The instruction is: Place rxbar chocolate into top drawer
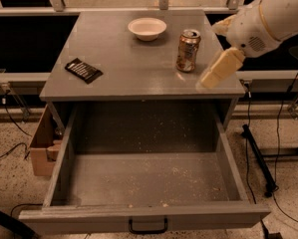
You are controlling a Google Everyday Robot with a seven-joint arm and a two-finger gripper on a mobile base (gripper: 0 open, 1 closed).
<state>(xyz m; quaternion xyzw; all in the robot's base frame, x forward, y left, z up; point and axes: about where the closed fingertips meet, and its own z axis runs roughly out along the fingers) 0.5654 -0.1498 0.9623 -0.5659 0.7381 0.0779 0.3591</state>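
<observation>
A: Nearest is the top drawer, at the bottom of the frame. It stands open, with a black handle on the front panel. The floor has crumbs and nothing else.

B: So the bar isn't in. Where is it?

A: The rxbar chocolate lies flat on the surface, left of centre in the frame. It is close to the surface's left edge, turned at an angle, with nothing touching it.

B: Gripper?

A: The gripper is at the right of the frame, showing against the surface's right front corner. It is just beside the can and well apart from the bar. It is wide open. It isn't on the bar, that much is plain.

B: Handling call?

A: My read is that it's light and thin, with a wrapper that is probably slick. The bar inside is likely firm with a bit of give, so it's not fragile. It lies low on the surface, so there is little height to catch. I'd take it across the short width, near the middle of its length, coming from above and lined up with its angle.

B: Risks?

A: It could skid on the smooth surface, or the grip could catch only the wrapper edge — moderate squeeze, I'd guess. Farthest back, the bowl sits upper centre, out of the way.
</observation>
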